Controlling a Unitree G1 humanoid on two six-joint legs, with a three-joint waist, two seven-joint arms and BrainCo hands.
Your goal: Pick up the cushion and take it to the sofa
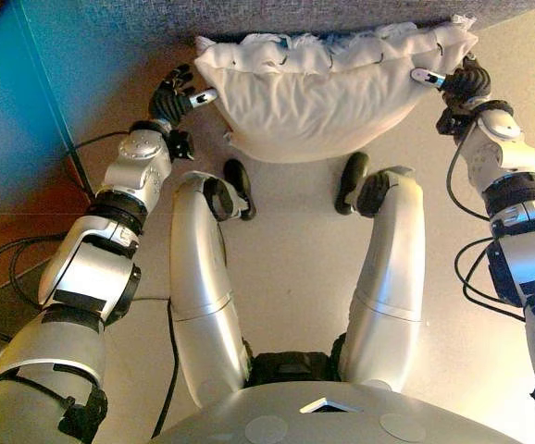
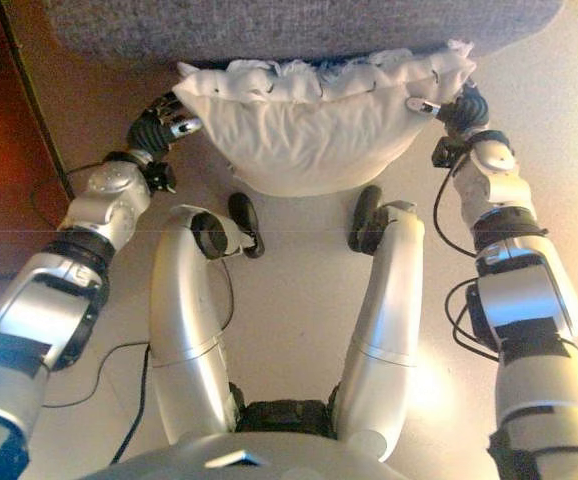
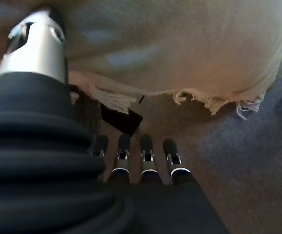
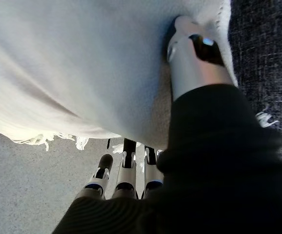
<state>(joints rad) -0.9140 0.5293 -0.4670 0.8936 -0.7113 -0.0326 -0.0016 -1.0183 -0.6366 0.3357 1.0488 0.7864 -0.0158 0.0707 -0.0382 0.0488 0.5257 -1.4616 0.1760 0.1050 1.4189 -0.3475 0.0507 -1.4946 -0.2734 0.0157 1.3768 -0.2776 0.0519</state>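
A white cushion (image 1: 314, 102) with a fringed edge rests on the floor between my two hands, its upper edge against the grey sofa (image 1: 249, 17). My left hand (image 1: 177, 97) is open beside the cushion's left end. In the left wrist view the thumb (image 3: 36, 44) presses on the cushion's face (image 3: 180, 48) while the fingers (image 3: 148, 151) are spread clear of the fringe. My right hand (image 1: 460, 83) is open at the right end: the thumb (image 4: 192, 53) digs into the cloth (image 4: 72, 63) and the fingers (image 4: 126, 165) lie beneath the edge. The cushion's lower bulge is on the floor.
The sofa's dark grey fabric (image 2: 269, 25) runs across the far side of the view. Pale floor (image 1: 295, 240) lies under the cushion. A blue panel (image 1: 27, 83) and a brown strip of floor (image 1: 8, 213) border the left side.
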